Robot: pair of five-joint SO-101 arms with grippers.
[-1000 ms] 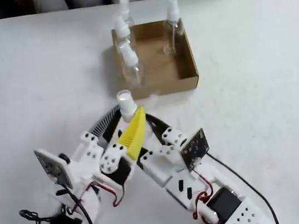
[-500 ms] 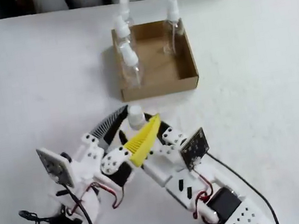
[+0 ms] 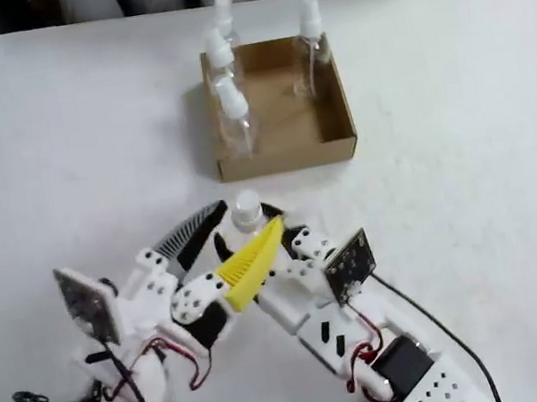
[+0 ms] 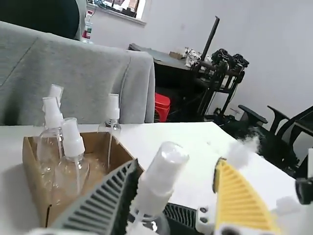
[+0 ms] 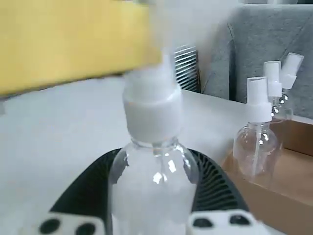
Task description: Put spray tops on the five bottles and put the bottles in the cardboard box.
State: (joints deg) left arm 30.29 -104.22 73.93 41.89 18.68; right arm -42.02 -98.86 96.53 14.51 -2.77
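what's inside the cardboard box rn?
Three spray-topped bottles stand along one side wall of the cardboard box, a fourth bottle at the far opposite corner; the rest is bare floor. The floor strip behind the near wall is hidden.

The bottle [image 5: 152,171] in the right claw [image 5: 151,205] is clear, glossy plastic that catches highlights. Its spray top [image 5: 152,105] is smooth white plastic with a soft sheen. The left claw [image 4: 176,166] has ribbed matt plastic fingers [image 4: 239,200], one yellow and one dark grey. The cardboard box [image 3: 287,158] is brown, matt paperboard. The worktop [image 3: 453,82] looks white and matt. Grey cloth covers the chair back [image 4: 73,73].
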